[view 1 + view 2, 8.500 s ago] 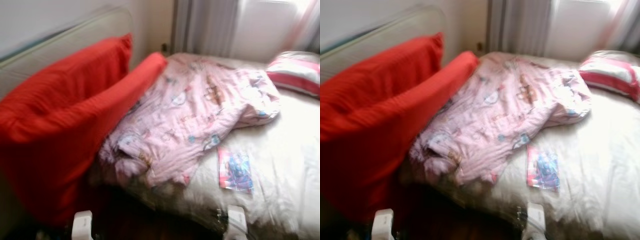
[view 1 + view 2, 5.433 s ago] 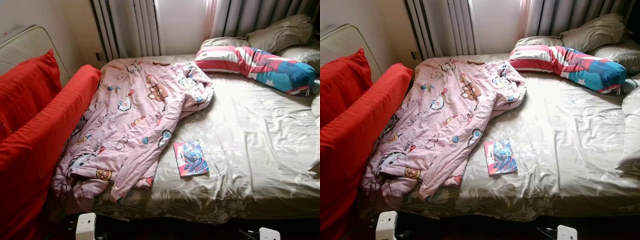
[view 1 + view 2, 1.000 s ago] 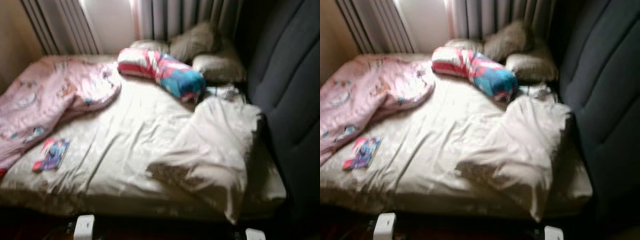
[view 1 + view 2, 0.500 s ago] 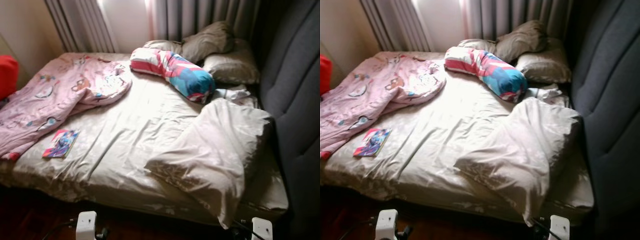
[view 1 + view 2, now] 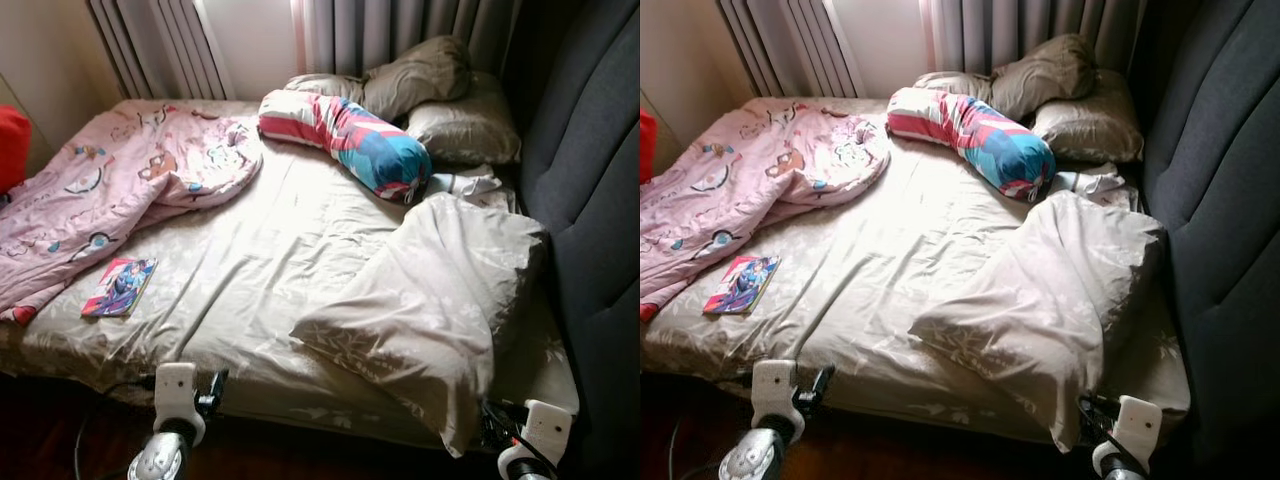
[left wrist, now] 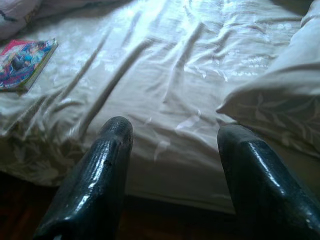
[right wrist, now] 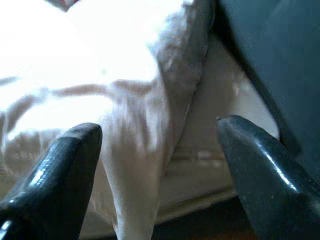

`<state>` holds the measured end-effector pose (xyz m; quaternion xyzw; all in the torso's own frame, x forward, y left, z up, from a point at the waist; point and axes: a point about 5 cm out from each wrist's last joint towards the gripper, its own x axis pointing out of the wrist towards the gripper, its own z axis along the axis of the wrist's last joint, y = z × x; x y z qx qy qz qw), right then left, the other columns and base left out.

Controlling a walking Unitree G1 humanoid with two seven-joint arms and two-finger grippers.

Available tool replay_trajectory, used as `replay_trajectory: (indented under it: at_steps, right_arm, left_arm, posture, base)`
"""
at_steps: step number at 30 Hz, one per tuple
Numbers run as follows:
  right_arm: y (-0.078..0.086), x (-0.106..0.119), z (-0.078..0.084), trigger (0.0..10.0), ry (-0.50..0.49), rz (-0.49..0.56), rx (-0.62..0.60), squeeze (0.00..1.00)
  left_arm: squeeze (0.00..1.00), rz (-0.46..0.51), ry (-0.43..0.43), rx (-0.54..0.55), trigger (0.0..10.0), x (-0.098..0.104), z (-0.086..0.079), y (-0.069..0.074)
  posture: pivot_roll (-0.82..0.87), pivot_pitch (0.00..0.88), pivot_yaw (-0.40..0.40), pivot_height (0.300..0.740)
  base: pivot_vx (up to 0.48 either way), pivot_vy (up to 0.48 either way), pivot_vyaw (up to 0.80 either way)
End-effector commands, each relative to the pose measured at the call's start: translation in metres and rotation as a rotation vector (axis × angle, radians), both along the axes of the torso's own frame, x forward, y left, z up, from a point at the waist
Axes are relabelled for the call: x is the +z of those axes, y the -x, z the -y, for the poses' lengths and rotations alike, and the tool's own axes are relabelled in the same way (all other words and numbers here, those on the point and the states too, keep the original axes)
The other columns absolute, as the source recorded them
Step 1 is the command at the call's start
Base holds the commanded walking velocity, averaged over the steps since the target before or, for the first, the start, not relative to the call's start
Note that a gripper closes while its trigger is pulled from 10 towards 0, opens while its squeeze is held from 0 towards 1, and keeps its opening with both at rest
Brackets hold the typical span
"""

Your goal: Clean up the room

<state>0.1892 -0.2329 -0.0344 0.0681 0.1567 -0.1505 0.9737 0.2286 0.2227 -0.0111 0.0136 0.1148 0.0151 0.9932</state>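
Observation:
A bed with a crumpled beige sheet (image 5: 270,250) lies in front of me. On its left side lies a pink cartoon-print blanket (image 5: 110,190), bunched up, with a colourful book (image 5: 120,287) beside it near the front edge. A big beige pillow (image 5: 440,300) lies askew at the front right. My left gripper (image 5: 212,388) is low by the bed's front edge and stands open (image 6: 172,135), holding nothing. My right gripper (image 5: 495,425) is open (image 7: 159,127) just below the big pillow's corner.
A red, white and blue striped bolster (image 5: 345,140) and two beige pillows (image 5: 440,110) lie at the far end by grey curtains (image 5: 390,35). A dark padded headboard (image 5: 590,200) rises on the right. A red cushion (image 5: 12,145) shows at the far left.
Both arms have risen higher along the bed's front edge. The view has tilted down a little since half a second ago, after swinging right from the red cushions.

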Motion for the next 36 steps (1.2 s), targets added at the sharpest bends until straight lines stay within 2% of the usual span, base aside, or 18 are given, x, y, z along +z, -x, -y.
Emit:
replay_trajectory:
  at_steps: [1,13,31,36]
  right_arm:
    - [-0.003,0.006,-0.001,10.0,0.003,0.038,-0.003,0.0]
    - [-0.011,0.006,-0.007,10.0,-0.005,0.036,0.025,0.0]
    - [-0.019,0.015,0.002,10.0,0.019,0.049,0.029,0.0]
    - [-0.02,0.016,0.008,10.0,0.023,0.041,0.015,0.0]
  left_arm:
    - [0.0,0.036,0.005,0.006,10.0,0.004,-0.003,0.003]
    - [0.0,0.053,0.013,0.026,10.0,0.005,-0.004,0.008]
    - [0.0,0.075,0.035,-0.012,10.0,0.013,0.004,0.001]
    - [0.0,0.083,0.033,-0.015,10.0,0.016,0.003,-0.003]
  posture:
    - [-0.11,0.0,0.046,0.74]
    - [-0.1,0.0,0.035,0.74]
    - [-0.1,0.0,0.027,0.74]
    - [-0.1,0.0,0.025,0.74]
  base:
    - [0.0,0.0,0.0]
    - [0.0,0.0,0.0]
    - [0.0,0.0,0.0]
    - [0.25,0.0,0.0]
